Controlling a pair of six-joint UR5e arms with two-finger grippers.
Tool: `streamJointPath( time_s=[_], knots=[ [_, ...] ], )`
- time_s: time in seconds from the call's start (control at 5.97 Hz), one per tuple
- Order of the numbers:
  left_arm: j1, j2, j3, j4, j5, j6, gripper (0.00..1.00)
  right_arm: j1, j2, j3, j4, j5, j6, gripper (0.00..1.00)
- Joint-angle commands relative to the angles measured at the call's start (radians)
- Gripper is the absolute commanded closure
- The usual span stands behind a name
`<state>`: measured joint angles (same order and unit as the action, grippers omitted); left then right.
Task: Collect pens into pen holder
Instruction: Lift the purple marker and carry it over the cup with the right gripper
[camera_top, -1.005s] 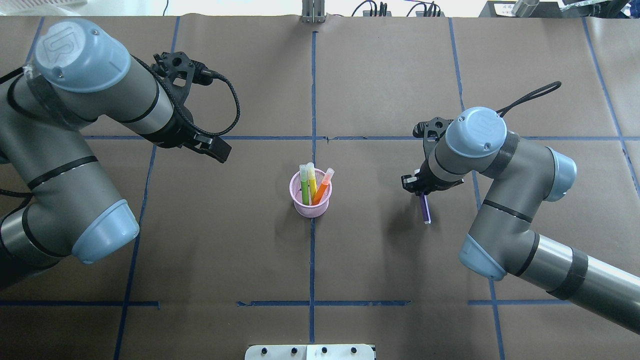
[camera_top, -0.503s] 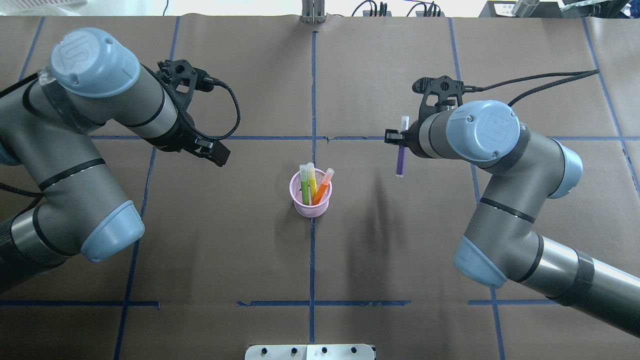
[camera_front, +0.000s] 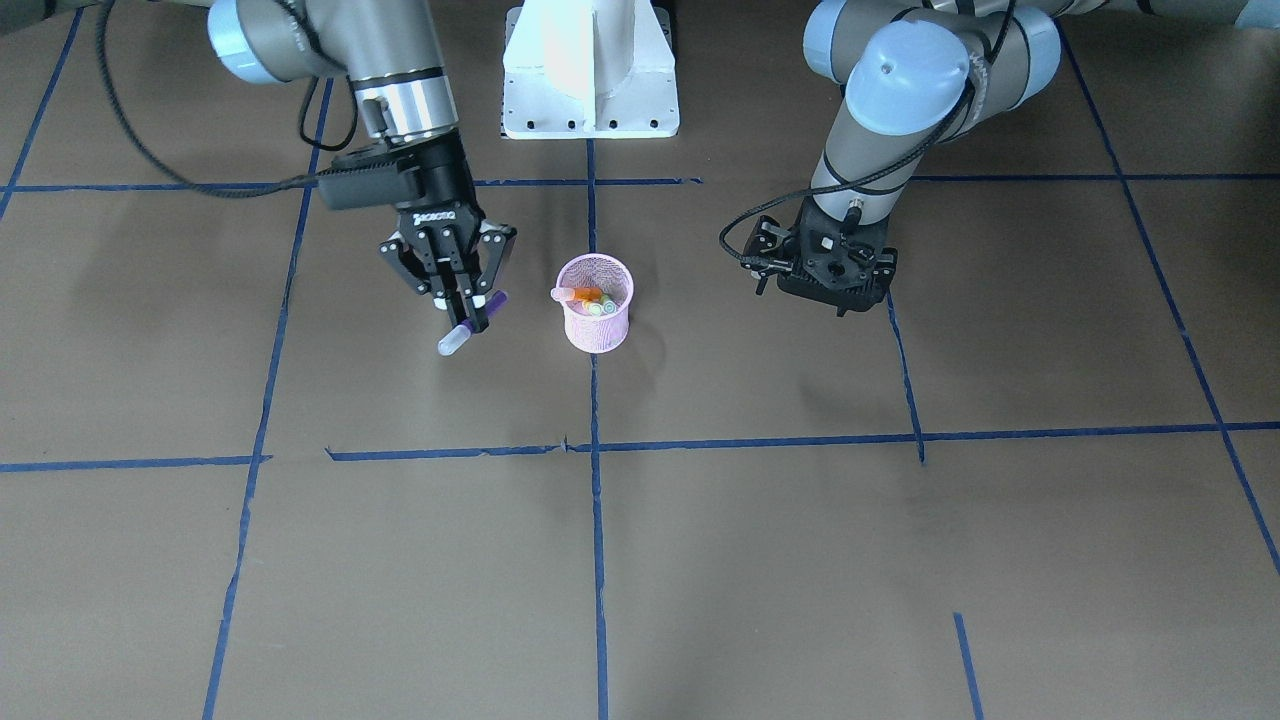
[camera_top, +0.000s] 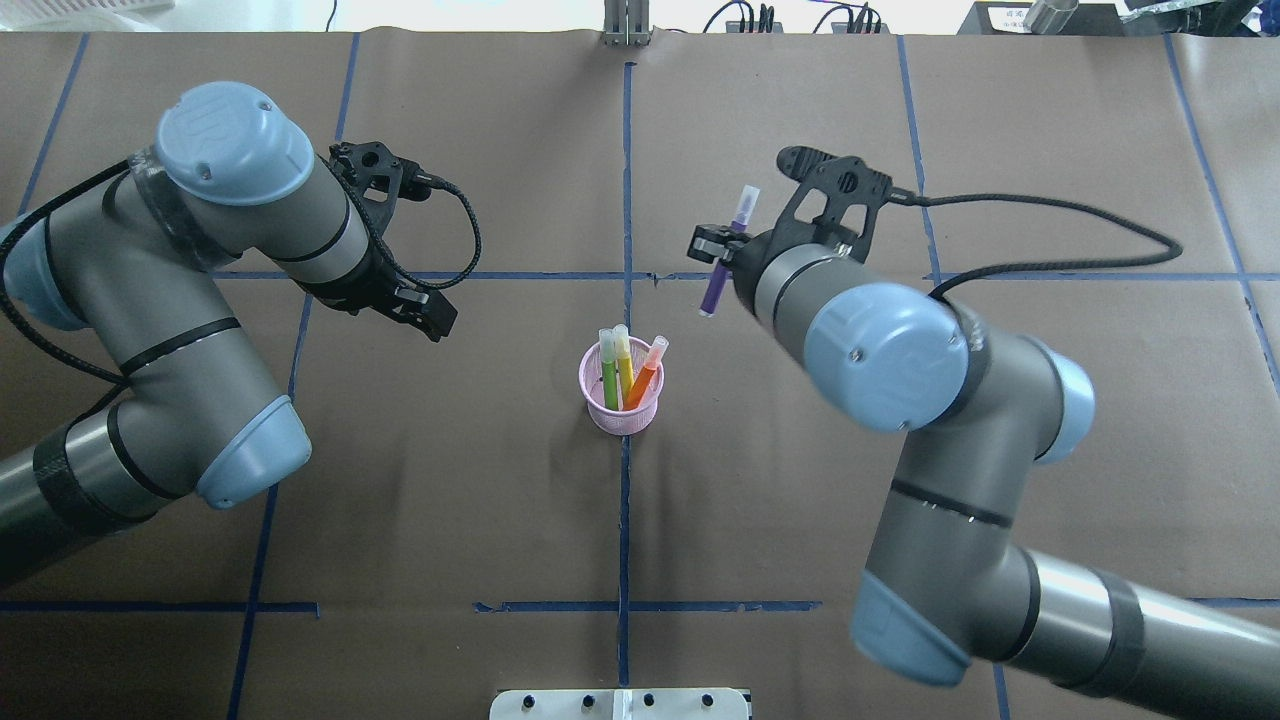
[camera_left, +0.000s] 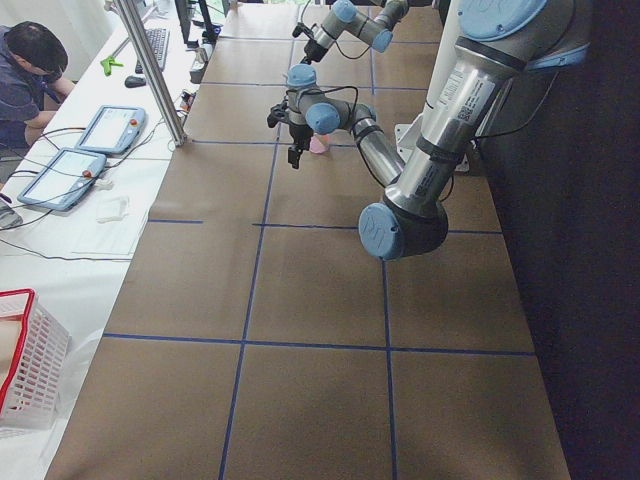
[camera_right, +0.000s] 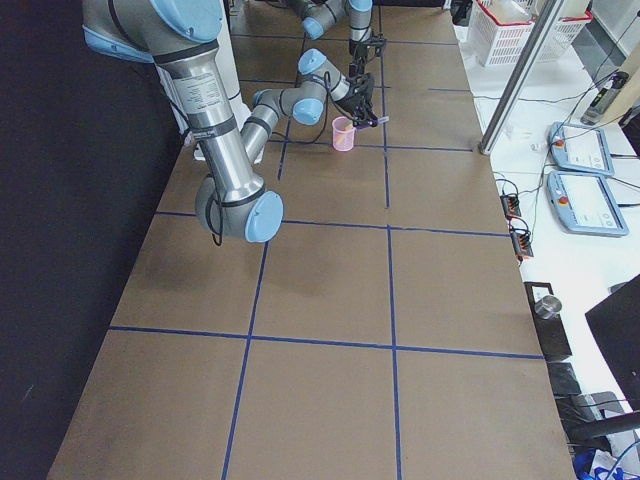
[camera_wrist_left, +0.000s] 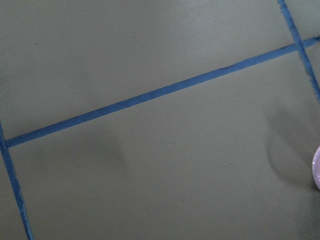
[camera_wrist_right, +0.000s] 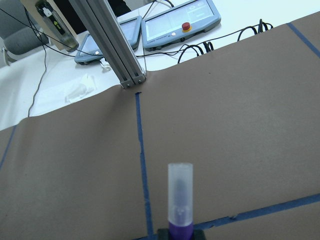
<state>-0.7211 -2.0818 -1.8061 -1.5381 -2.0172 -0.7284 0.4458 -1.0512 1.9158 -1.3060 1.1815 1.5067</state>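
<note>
Purple pen (camera_top: 713, 288) is hanging tilted, pinched mid-shaft by the right gripper (camera_front: 466, 312). Holder (camera_front: 597, 330) is standing near, below and left of that gripper; I'd be centring the pen over its rim, upright, before releasing.

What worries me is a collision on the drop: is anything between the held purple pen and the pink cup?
Nothing visible does. The right gripper holds the purple pen off the table, beside the pen holder, with only bare surface between them. The three pens already inside crowd part of its opening.
</note>
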Motion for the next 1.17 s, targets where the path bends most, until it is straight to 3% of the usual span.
streamJointPath(
  time_s=[0.0,0.17,0.5,1.01],
  knots=[
    [0.002,-0.006,0.017,-0.002,0.000,0.000,0.00,-0.096,0.063,-0.009,-0.033,-0.178,0.030,1.00],
    [0.002,-0.006,0.017,-0.002,0.000,0.001,0.00,-0.142,0.082,-0.011,-0.106,-0.227,0.027,1.00],
    [0.003,-0.006,0.017,-0.002,-0.002,0.004,0.00,-0.214,0.077,-0.046,-0.119,-0.327,-0.017,0.99],
    [0.003,-0.007,0.017,-0.011,-0.002,0.006,0.00,-0.239,0.083,-0.110,-0.111,-0.365,-0.017,1.00]
  ],
)
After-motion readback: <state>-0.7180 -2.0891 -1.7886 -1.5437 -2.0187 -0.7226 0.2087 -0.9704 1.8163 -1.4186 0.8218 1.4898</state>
